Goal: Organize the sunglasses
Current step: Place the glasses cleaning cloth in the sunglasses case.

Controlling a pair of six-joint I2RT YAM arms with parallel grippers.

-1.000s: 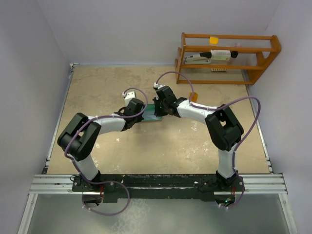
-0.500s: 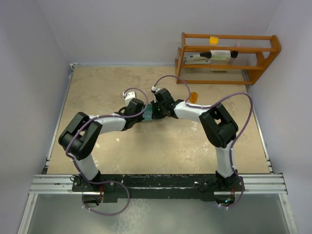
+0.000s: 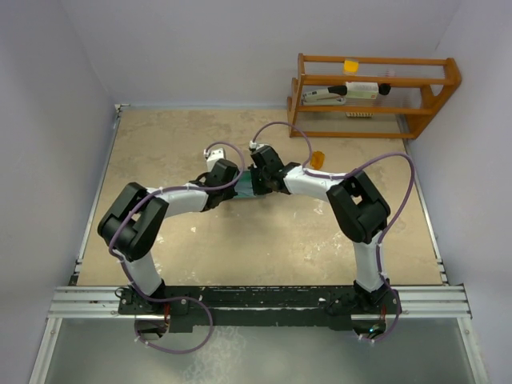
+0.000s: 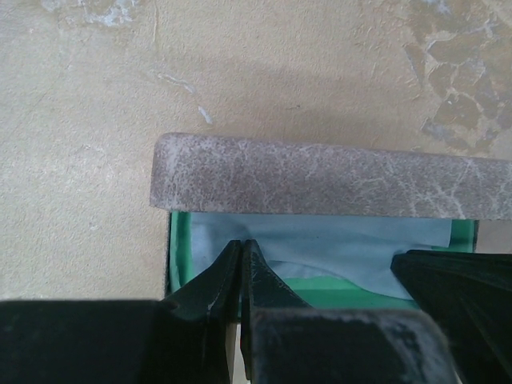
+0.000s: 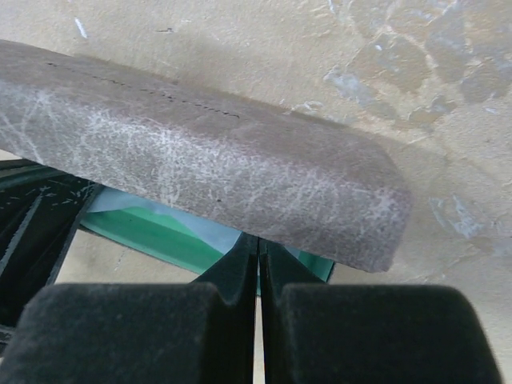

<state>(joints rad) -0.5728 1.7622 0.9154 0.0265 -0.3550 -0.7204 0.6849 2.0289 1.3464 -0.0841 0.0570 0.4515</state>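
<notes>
Both were closed tight: left pincer (image 4: 242, 248) tips at blue cloth (image 4: 336, 244) inside open grey case (image 4: 320, 180), lower frame; right pincer (image 5: 258, 244) tips pointed under its lid.

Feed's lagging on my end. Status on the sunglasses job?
Left gripper and right gripper both shut, tips at the mouth of the open grey case. Sunglasses out on the table past the right arm, untouched. Blue cloth lies in the case.

Legible text, brands, numbers: none.
- Grey case (image 4: 320, 176): mottled surface only, no marking made out.
- Wooden rack (image 3: 374, 96): orange tag (image 3: 350, 65) and white item (image 3: 360, 90), both too small to read.
</notes>
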